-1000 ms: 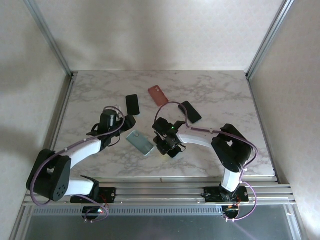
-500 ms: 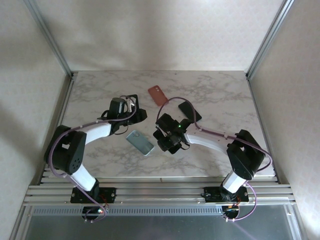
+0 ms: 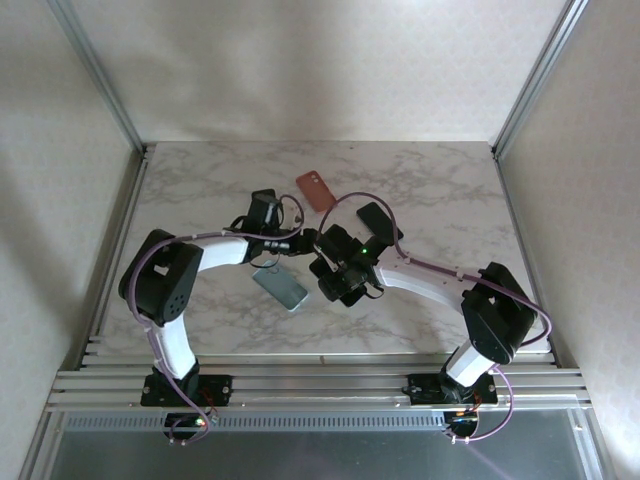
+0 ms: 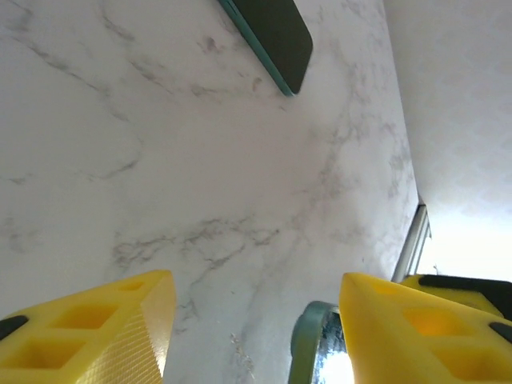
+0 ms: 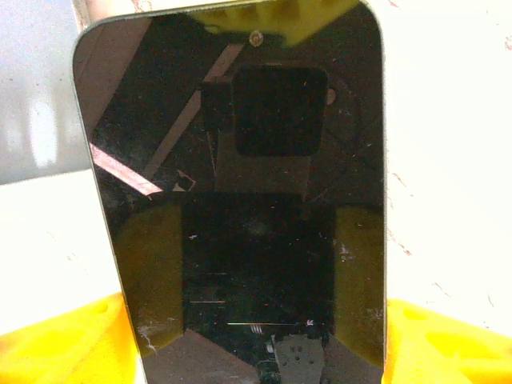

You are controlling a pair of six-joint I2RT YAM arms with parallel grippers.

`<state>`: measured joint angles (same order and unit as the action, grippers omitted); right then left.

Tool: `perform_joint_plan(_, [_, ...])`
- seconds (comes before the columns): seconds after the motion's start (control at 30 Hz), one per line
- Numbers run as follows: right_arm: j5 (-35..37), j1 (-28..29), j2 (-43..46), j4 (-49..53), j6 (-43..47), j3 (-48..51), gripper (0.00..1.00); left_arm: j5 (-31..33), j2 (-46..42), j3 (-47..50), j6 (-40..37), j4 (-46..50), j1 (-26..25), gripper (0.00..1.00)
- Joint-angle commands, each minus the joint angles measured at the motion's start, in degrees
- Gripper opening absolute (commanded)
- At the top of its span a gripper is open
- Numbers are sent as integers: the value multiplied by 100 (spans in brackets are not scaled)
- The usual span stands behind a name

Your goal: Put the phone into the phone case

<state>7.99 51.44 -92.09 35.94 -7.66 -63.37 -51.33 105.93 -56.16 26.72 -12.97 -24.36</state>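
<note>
My right gripper is shut on the phone, a black slab whose glossy screen faces the right wrist camera, with the yellow fingers at its two long edges. In the top view the phone hangs mid-table. The phone case, pale teal, lies flat just to its left. My left gripper reaches in above the case and stands open. A teal rim of the held phone shows beside its right finger, apart from the left one.
A red case lies at the back centre. A black phone lies to its right, and another dark phone is partly hidden by the left arm. A dark, teal-edged phone lies ahead of the left gripper.
My left arm has swung right, from the table's left to just above the teal case. The right gripper has moved slightly back with the phone.
</note>
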Motion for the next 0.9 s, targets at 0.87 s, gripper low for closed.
perform_joint_plan(0.87, [151, -99, 42, 71, 64, -43, 68, -903, -259, 619, 30, -427, -188, 53])
